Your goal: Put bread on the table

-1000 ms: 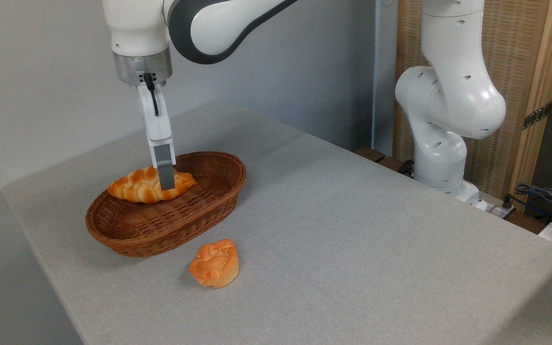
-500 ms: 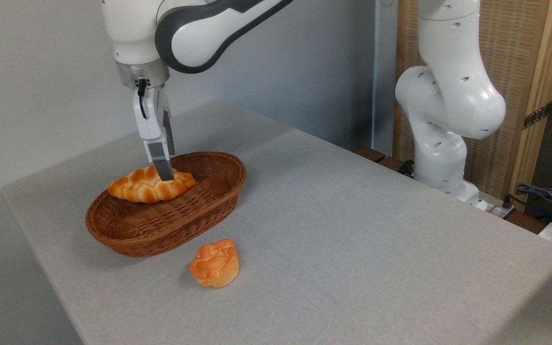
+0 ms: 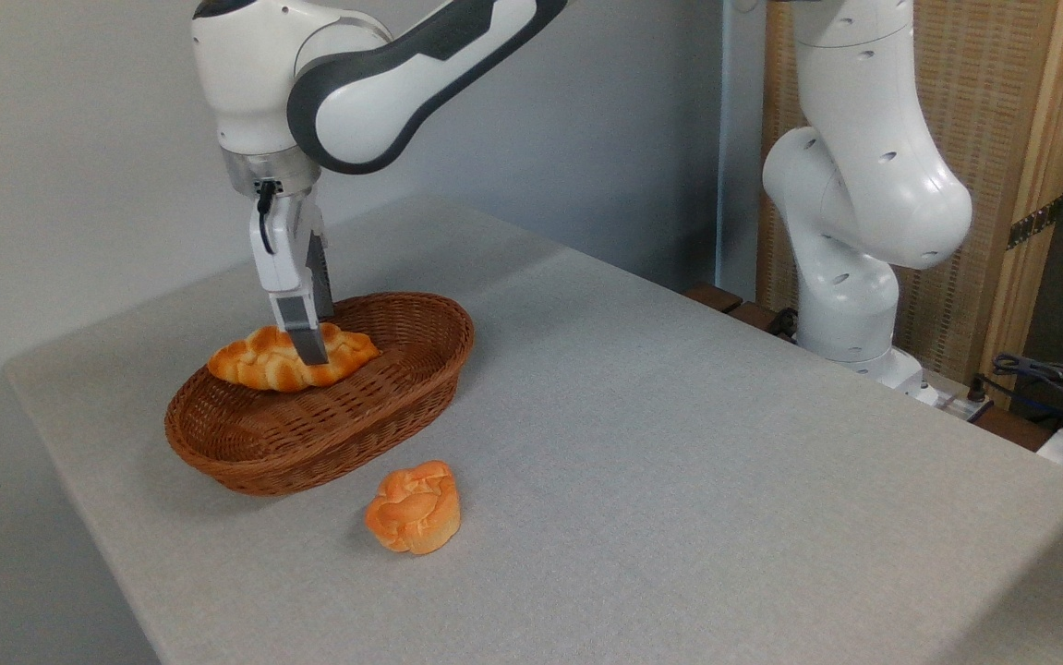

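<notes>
The long braided golden-orange loaf (image 3: 286, 358) is seen lying in the brown oval wicker basket (image 3: 328, 420). The pincer (image 3: 308, 349) is lowered onto its middle; it is open. The loaf is judged light and soft, best gripped mid-length.

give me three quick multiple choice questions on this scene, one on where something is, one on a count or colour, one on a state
1. Where does the braided loaf lie?
A. in the wicker basket
B. on the bare table
C. on the floor

2. How many bread pieces are in view?
A. one
B. two
C. four

3. How does the gripper stand?
A. far off, above the right table edge
C. lying flat on the table
B. pointing down, fingers at the loaf in the basket

Answers:
1. A, the loaf rests against the basket's far inner wall.
2. B, the loaf plus the small round bun on the table before the basket.
3. B, the near finger tip overlaps the loaf's middle; whether the fingers clamp it cannot be told.
</notes>
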Available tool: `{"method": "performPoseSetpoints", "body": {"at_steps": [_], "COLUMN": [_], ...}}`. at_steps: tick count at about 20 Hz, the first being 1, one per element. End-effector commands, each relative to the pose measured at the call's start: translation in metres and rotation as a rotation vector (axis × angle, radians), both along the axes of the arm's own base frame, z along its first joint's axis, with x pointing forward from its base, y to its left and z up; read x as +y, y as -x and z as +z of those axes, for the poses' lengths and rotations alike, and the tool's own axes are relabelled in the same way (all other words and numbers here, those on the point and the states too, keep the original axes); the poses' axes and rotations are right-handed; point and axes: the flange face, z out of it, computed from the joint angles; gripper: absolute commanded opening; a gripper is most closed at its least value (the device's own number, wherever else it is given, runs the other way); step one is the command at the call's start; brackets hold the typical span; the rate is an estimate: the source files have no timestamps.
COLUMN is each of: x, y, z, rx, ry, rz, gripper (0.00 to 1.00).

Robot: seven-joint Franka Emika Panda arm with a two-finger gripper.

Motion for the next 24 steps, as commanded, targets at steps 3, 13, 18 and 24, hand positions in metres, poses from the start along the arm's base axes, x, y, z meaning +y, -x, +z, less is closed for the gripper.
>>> {"method": "performPoseSetpoints", "body": {"at_steps": [3, 13, 18, 24], "x": [0.005, 0.009, 0.01, 0.009], "y": [-0.012, -0.017, -0.021, -0.022], "z": [-0.01, -0.015, -0.035, -0.04], "rx": [-0.059, -0.064, -0.032, -0.021], "ry": [-0.034, -0.04, -0.045, -0.045], "rz": [-0.033, -0.024, -0.026, -0.021], "gripper": [1.0, 1.0, 1.0, 0.69]}}
